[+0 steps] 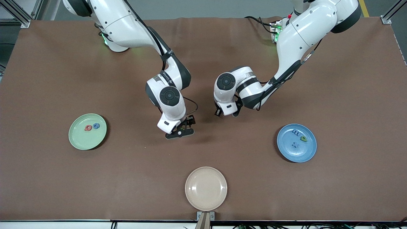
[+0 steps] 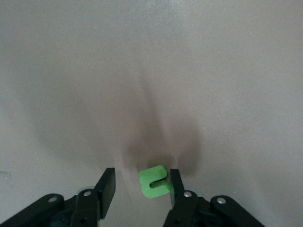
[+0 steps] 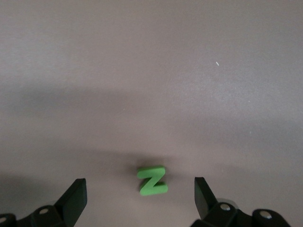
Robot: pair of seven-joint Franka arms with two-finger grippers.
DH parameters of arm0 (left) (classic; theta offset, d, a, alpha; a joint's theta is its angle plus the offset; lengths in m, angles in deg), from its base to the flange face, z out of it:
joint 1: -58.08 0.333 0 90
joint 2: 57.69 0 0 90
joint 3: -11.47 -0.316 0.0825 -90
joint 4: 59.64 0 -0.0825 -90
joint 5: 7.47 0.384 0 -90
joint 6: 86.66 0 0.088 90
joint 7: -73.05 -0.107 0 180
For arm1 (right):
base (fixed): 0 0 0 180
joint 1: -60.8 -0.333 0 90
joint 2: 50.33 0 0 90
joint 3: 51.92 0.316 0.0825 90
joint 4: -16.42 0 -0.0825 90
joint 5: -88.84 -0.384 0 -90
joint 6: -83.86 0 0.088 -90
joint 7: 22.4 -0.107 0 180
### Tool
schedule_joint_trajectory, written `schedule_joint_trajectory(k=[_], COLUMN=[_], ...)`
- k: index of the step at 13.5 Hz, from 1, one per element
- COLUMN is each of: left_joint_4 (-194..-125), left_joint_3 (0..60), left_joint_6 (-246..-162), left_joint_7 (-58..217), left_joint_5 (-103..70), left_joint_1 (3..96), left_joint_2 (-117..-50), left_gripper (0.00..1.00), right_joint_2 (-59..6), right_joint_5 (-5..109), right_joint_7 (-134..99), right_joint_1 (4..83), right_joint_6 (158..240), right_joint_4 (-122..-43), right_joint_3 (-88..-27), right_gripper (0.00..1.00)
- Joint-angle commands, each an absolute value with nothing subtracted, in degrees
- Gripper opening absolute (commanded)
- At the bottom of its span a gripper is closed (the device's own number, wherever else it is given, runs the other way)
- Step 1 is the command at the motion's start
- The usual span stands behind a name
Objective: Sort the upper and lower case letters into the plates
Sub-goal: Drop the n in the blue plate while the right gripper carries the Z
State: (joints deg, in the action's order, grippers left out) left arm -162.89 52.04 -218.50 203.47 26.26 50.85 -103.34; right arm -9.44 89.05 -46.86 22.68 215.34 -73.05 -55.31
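The pale green plate (image 1: 82,140) toward the right arm's end holds a red letter (image 1: 88,128) and a blue letter (image 1: 96,126). The blue plate (image 1: 303,153) toward the left arm's end holds three small letters (image 1: 304,138). My left gripper (image 2: 142,188) is open and low over the table's middle (image 1: 226,113). A green letter (image 2: 154,181) lies on the table between its fingers, against one finger (image 2: 176,183). My right gripper (image 3: 139,195) is wide open, low over the table (image 1: 179,132), with a green Z (image 3: 152,179) lying between its fingers, touching neither. Both green letters are hidden in the front view.
A cream-beige plate (image 1: 206,188) with nothing on it sits at the table's edge nearest the front camera. The brown table mat (image 1: 349,95) lies bare around both grippers. The two grippers are close together at mid-table.
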Motion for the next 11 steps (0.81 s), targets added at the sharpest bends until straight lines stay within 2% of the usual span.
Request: schedule_joint_trajectory(k=[1, 3, 5, 6, 10, 11], left_joint_4=[-163.08, -163.08, -162.82, -162.82, -161.68, -160.89], left_joint_3=[51.81, 51.81, 51.73, 51.73, 51.64, 51.72], left_joint_6=[-219.46, -219.46, -219.73, -219.73, -219.29, -218.42], left_joint_7=[204.71, 204.71, 204.71, 204.71, 203.13, 200.86], left_joint_5=[27.94, 28.03, 28.12, 28.47, 28.82, 29.17], left_joint_1=[50.70, 50.70, 50.70, 50.70, 51.05, 51.57], left_joint_2=[-103.92, -104.19, -104.63, -104.63, -104.01, -103.32], left_gripper=[0.50, 0.46, 0.37, 0.32, 0.00, 0.00], right_joint_2=[-7.71, -6.82, -6.82, -6.82, -7.00, -6.91], right_joint_5=[88.04, 88.04, 87.96, 87.61, 87.17, 87.17], right_joint_7=[-45.87, -45.87, -45.78, -45.26, -44.73, -44.73], right_joint_1=[23.01, 22.83, 23.36, 23.54, 23.89, 23.89], right_joint_6=[217.53, 217.80, 217.80, 217.80, 219.29, 219.64], right_joint_4=[-72.43, -72.61, -73.57, -74.36, -77.09, -77.27], right_joint_3=[-55.18, -55.09, -54.48, -54.13, -53.86, -53.86], right_gripper=[0.97, 0.89, 0.79, 0.78, 0.78, 0.78])
